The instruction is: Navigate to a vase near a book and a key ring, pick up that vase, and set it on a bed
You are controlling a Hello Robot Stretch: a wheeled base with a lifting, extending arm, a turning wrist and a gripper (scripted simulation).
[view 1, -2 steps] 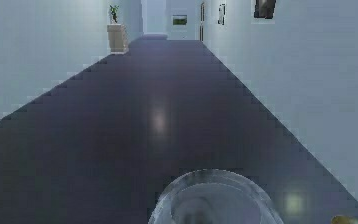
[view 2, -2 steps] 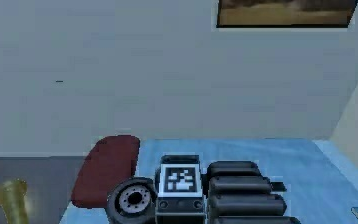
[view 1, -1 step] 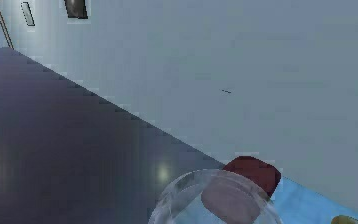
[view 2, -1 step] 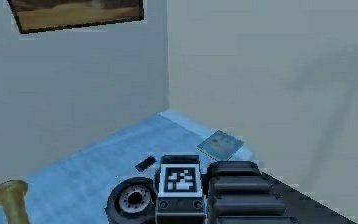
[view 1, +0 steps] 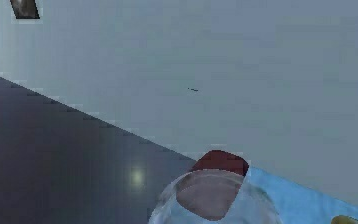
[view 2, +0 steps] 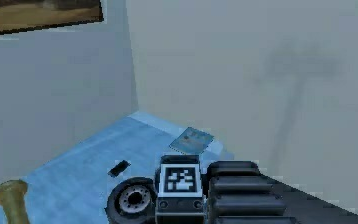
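Gripper [view 2: 127, 200] low in the arm side view: a dark rounded body just left of the white marker square [view 2: 179, 180] at the end of the arm [view 2: 252, 198]. Its far end is lost against the pale blue surface [view 2: 82, 160] behind it, so I cannot tell how the fingers stand or whether it has hold of anything.

Out to the left, at the near left corner, there's the vase [view 2: 11, 200]: tan, with a flared lip, upright on that blue surface and apart from the gripper. Farther out, up and left of the gripper, a small dark thing [view 2: 117, 168] lies flat; too small to name. Beyond that, near the far wall, lies a book [view 2: 192, 140] with a pale cover. High on the left wall hangs a framed picture [view 2: 42, 12].

Over to the forward view: a clear glass vessel [view 1: 212, 200] stands at the near edge, with a dark red object [view 1: 222, 160] just behind it. Both stand where the blue surface [view 1: 302, 195] begins, dark glossy floor [view 1: 57, 150] to the left, grey wall [view 1: 237, 70] beyond.
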